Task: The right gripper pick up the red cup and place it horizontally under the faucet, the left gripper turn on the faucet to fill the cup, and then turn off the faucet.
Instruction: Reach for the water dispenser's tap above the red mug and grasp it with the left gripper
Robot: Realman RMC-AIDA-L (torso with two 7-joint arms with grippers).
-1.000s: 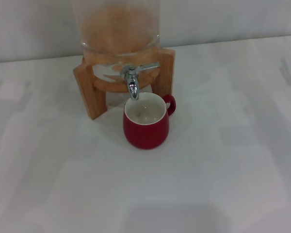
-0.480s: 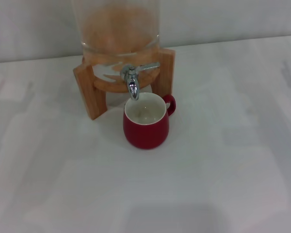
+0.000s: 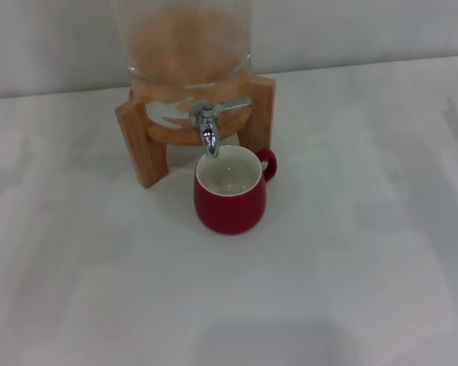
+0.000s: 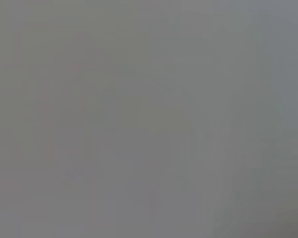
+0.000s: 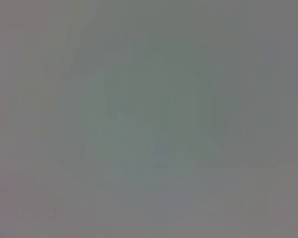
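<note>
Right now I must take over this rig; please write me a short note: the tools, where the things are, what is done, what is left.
Tools: neither the left nor the right tool is in the head view; both wrist views show only blank grey.
Things: the squat red ceramic cup stands upright on the white table, right below the spout of the small chrome faucet on the glass dispenser in its wooden stand. The lever points sideways toward the robot's right.
Done: cup placed under faucet.
Left: I see no stream; whether the cup is filled cannot be told, so check before turning the lever.
</note>
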